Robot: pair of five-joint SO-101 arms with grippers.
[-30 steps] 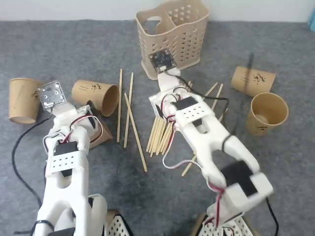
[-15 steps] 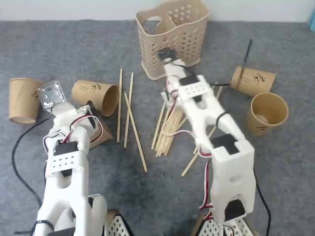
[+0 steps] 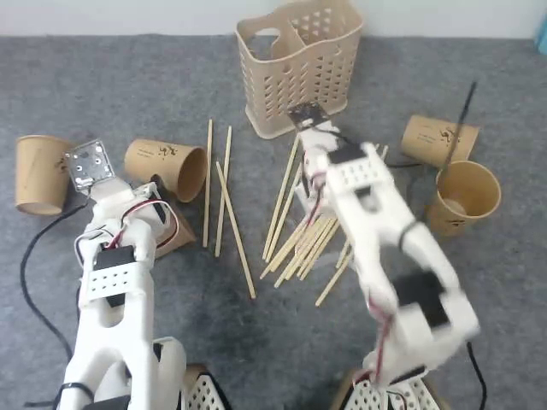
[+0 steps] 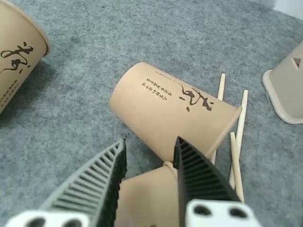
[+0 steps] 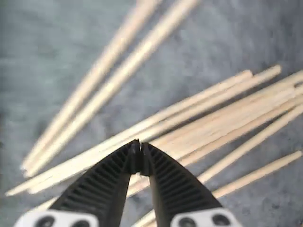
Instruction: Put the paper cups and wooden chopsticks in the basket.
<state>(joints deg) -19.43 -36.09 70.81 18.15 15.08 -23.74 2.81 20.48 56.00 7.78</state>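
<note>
My left gripper (image 4: 149,142) is open low over the carpet, its fingers either side of a paper cup (image 4: 147,198) lying under it. A second cup (image 4: 175,111) lies on its side just beyond the fingertips. In the high view this arm stands at the left, beside the lying cup (image 3: 167,166). My right gripper (image 5: 138,144) is shut, tips together just above a fanned pile of wooden chopsticks (image 5: 222,123) with nothing between them. The pile (image 3: 303,239) lies in front of the beige basket (image 3: 299,64).
Another cup (image 3: 38,173) lies at the far left. At the right one cup (image 3: 438,139) lies on its side and one (image 3: 461,196) stands open end up. Three loose chopsticks (image 3: 224,188) lie between the arms. A black cable (image 3: 466,107) runs past the right cups.
The right arm swung from the basket's front toward the right and nearer. The chopstick bundle under it has fanned out and shifted right. The left arm has stayed still.
</note>
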